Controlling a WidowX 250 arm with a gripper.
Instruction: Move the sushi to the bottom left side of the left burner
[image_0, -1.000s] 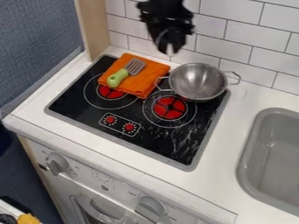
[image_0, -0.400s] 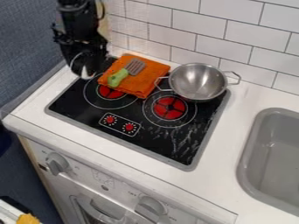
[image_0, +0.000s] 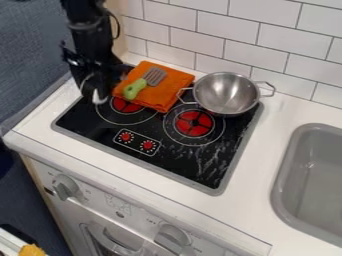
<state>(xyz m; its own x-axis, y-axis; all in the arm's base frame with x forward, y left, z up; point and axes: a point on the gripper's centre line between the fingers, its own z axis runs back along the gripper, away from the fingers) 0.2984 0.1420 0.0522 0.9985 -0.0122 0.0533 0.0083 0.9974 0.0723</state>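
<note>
Black all over, my gripper (image_0: 97, 95) hangs at the upper left of the left burner (image_0: 125, 105), just beside the orange cloth (image_0: 161, 90). At my lower end shows 1 pale bit (image_0: 99, 97); it may be the sushi, though I cannot say so for certain, and I can make out no other candidate. Whether my jaws are spread, pressed together or pinching that bit, I cannot tell. I judge that the placing step is in hand: next I would come a little nearer the camera, to the burner's bottom left, lower gently and let go, keeping off the cloth and the green-handled spatula (image_0: 135, 88) lying on it, to the right of my jaws. About 1 second ago I was high in front of the tiles, above the metal pot (image_0: 226, 94) and the cloth; now I am well over to the left. Against the frame 0.4 seconds ago, my lower end is slightly farther down the view, while the cloth, spatula and pot look unmoved.
</note>
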